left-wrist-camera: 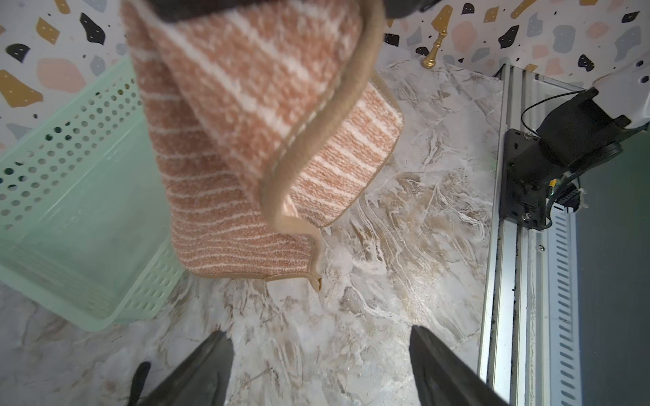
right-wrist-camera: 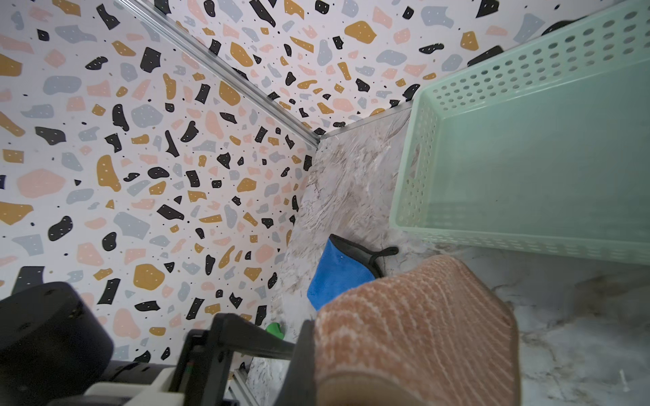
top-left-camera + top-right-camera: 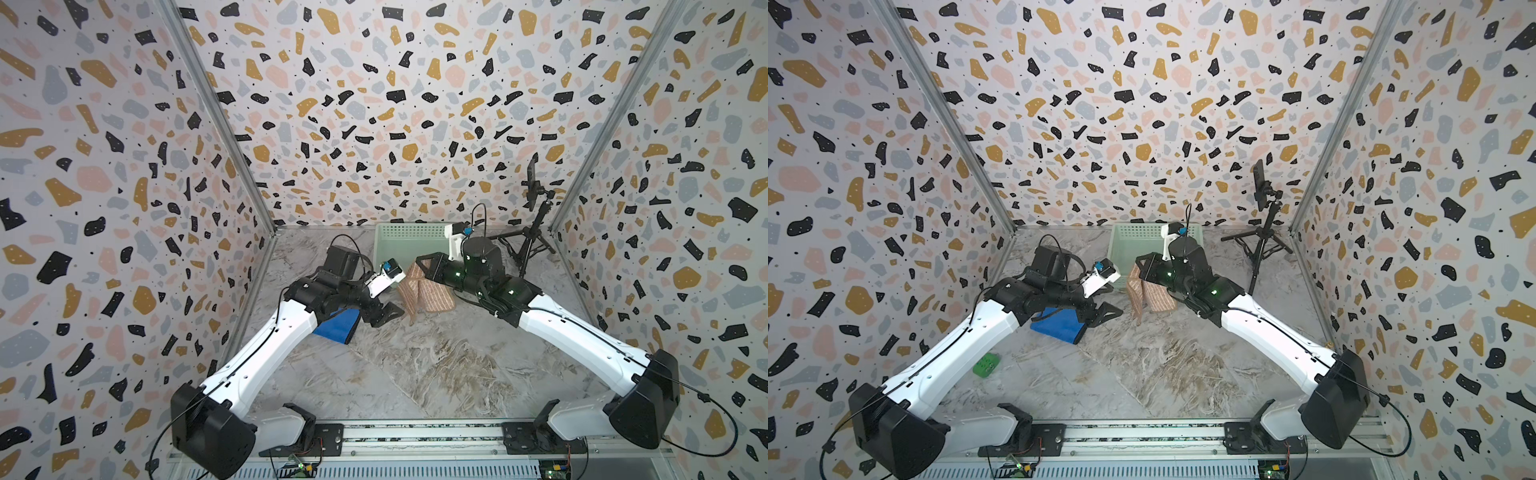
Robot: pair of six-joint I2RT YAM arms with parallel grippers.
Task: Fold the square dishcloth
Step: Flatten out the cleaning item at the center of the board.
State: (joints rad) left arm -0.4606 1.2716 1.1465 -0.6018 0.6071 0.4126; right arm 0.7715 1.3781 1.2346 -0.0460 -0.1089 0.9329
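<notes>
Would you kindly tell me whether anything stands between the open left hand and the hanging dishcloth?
Nothing visible does: only marble tabletop shows between the left hand and the dishcloth; the green basket sits off to one side.

The dishcloth [image 1: 228, 147] is showing nubby, matt terry cloth edged in smooth binding. The basket [image 1: 52, 158] is looking like smooth plastic, and the worktop [image 1: 422, 228] is showing a faintly glossy marble-look surface.

The marble-patterned table [image 3: 415, 365] carries a mint-green perforated basket [image 3: 409, 245] at the far middle and a black tripod [image 3: 528, 249] at the far right. A blue cloth [image 3: 1059, 326] lies left of centre, and a small green block [image 3: 986, 365] lies nearer, well apart from it.
</notes>
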